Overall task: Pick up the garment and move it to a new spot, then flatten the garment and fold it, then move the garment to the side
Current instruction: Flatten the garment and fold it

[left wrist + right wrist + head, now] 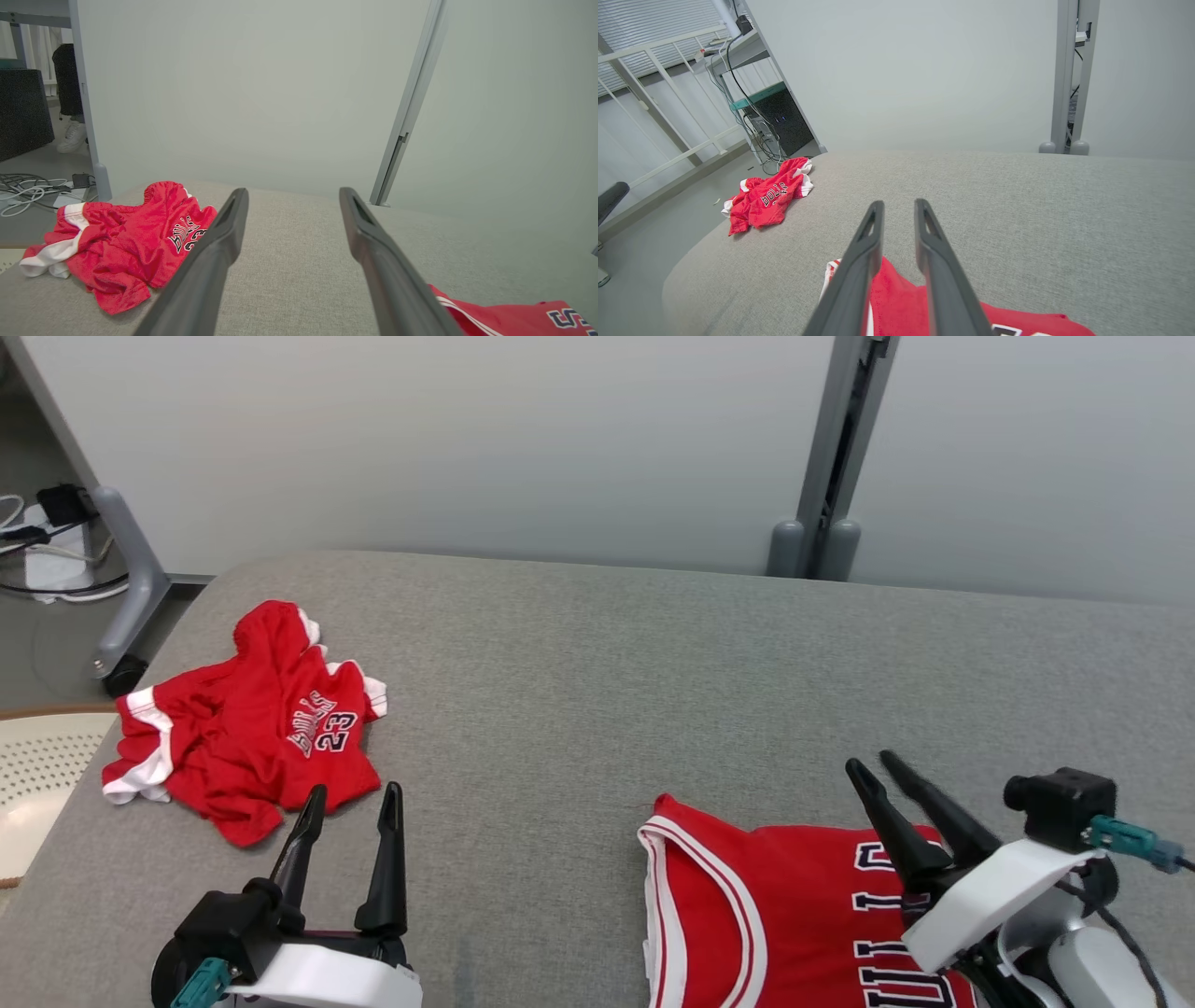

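Jersey [794,915] lies flat directly beneath right gripper [870,763], jaws narrowly parted and empty; crumpled garment [243,728] sits just ahead-left of wide-open left gripper [355,790], the nearer arm.

red jersey [794,896] lies flat at near right; crumpled red garment [243,728] heaped at far left

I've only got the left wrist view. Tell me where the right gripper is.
Observer: In the head view, the right gripper sits over the flat red jersey at the near right of the grey table.
Operator: Give me its jaws.
Observer: In the right wrist view, its fingers are slightly parted with nothing between them. The jersey lies beneath, not gripped.
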Controlling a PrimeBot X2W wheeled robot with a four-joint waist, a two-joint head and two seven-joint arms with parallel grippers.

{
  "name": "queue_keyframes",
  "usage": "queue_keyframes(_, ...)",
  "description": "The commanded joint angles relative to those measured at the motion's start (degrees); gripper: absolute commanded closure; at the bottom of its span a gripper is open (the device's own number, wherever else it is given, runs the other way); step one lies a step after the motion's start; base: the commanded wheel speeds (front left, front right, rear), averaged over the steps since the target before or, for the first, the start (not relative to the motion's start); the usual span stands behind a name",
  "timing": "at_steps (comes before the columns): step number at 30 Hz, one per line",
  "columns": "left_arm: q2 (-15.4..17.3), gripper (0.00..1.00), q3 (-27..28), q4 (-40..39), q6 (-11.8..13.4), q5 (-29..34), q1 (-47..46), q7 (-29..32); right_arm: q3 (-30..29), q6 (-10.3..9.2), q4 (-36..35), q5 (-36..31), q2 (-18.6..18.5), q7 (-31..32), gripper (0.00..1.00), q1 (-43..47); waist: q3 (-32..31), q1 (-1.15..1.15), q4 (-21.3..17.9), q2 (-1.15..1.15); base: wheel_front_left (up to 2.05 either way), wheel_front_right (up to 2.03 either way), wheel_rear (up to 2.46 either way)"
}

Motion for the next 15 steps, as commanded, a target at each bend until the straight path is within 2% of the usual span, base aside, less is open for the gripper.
queue_keyframes(1,0.07,0.0,0.53,-0.14,0.02,0.29,0.32,-0.23,-1.27,0.01,-0.96,-0.95,-0.23,0.15,0.0,0.72,0.16,0.0,-1.58,0.0,0.0,0.0,0.0)
queue_keyframes(9,0.24,0.0,2.46,0.02,-0.53,0.53,-0.5,-0.17,-11.81,0.01,-9.11,-9.58,0.8,1.26,0.0,4.23,0.56,0.0,-6.36,0.0,0.0,0.0,0.0)
queue_keyframes(15,-0.28,0.0,3.97,-0.39,-0.24,1.17,-0.04,-0.17,-18.6,0.01,-12.72,-15.52,3.75,-1.95,0.0,8.24,0.9,0.0,-8.99,0.0,0.0,0.0,0.0)
